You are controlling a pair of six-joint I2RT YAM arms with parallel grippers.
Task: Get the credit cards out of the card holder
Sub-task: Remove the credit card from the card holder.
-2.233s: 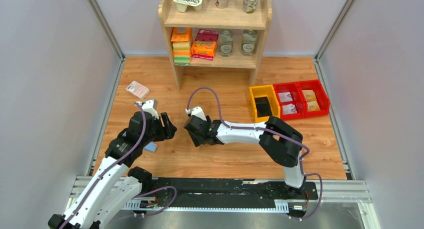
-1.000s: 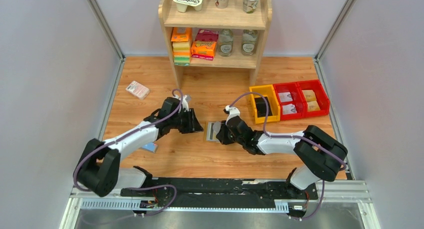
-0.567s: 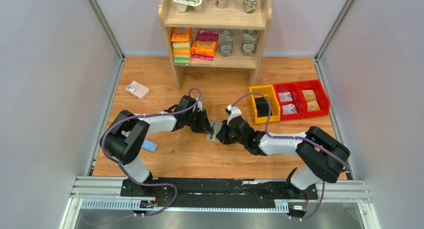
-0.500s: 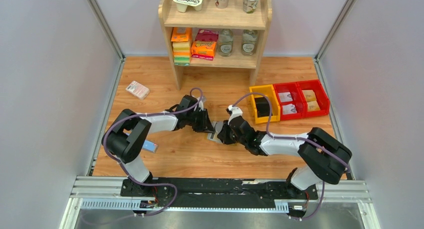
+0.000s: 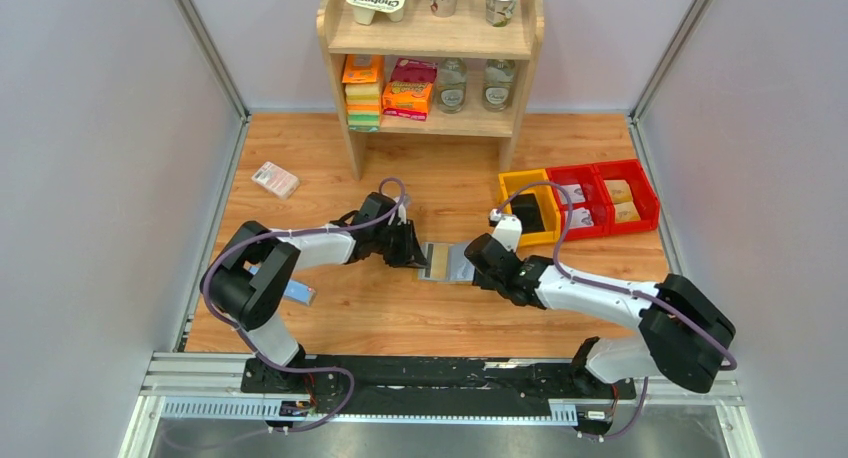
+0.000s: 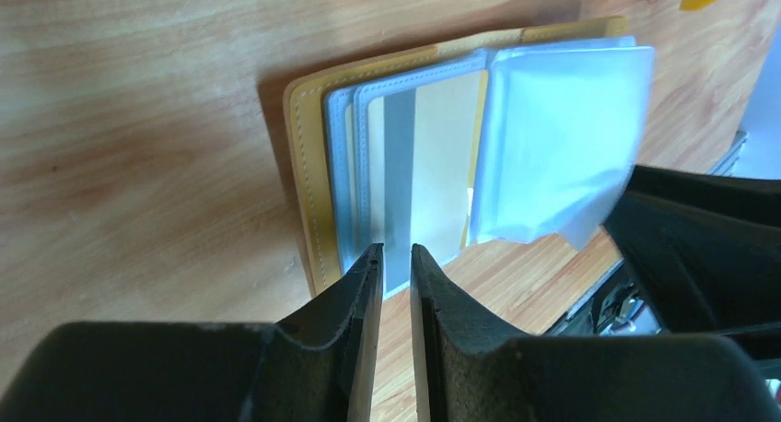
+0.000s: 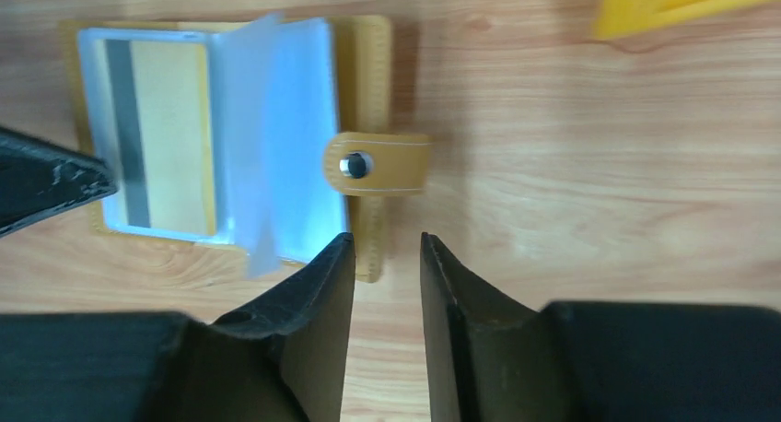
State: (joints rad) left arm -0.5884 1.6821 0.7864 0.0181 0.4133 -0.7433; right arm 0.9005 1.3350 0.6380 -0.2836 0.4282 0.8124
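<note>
The left claw (image 6: 396, 256) is narrowed to a thin slit at the edge of a clear plastic sleeve (image 6: 361, 146) holding a beige card with a grey stripe (image 6: 442, 164); whether it grips the sleeve cannot be told. The small tan leather-like card holder (image 5: 445, 261) lies open on the wooden table (image 5: 400, 313) between both arms. The right claw (image 7: 387, 247), slightly parted and empty, hovers near the holder's snap tab (image 7: 378, 164).
</note>
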